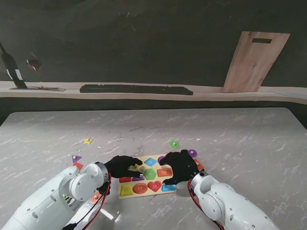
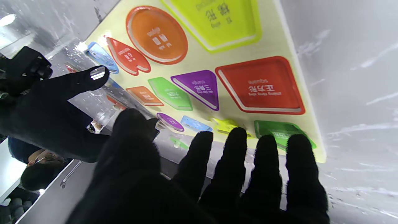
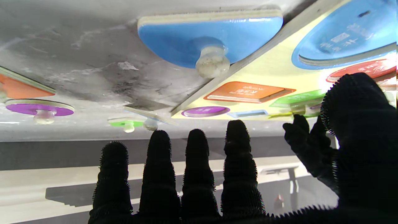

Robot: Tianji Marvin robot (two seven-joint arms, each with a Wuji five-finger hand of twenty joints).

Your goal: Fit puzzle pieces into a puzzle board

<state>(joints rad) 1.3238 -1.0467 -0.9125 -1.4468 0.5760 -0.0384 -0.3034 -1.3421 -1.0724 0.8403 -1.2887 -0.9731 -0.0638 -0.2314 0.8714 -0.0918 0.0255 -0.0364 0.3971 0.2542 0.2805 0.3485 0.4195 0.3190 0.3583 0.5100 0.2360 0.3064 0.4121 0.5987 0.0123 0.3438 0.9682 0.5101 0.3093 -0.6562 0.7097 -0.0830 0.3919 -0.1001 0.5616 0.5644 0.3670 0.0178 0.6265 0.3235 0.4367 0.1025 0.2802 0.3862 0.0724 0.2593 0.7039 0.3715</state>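
The pale yellow wooden puzzle board (image 1: 147, 190) lies flat on the grey marbled table (image 1: 230, 139), close in front of the robot and between its two arms. Its recesses are coloured and labelled: orange circle, red heart, red square, purple triangle, green hexagon, lime trapezoid and others. Whether each holds a piece or shows only its printed floor cannot be told for all of them.

Both black-gloved hands sit over the board. The left hand (image 1: 121, 165) covers its left far corner, fingers (image 2: 264, 161) spread and extended, thumb apart; it grips nothing that I can see, though a small yellow star shape (image 2: 225, 125) lies right at its fingertips. The right hand (image 1: 180, 165) rests over the right edge, fingers (image 3: 197, 161) straight and apart, also holding nothing visible.

Just off the board's right side lies a blue rounded knobbed piece (image 3: 211, 40); farther out are a purple round piece (image 1: 192, 153), a green round piece (image 1: 174, 143) and, well to the left, a yellow star piece (image 1: 87, 141).

To do this step well, I judge one hand should steady the board edge while the other pinches a loose piece by its knob, turns it to match its recess, and lowers it level so that no corner catches.
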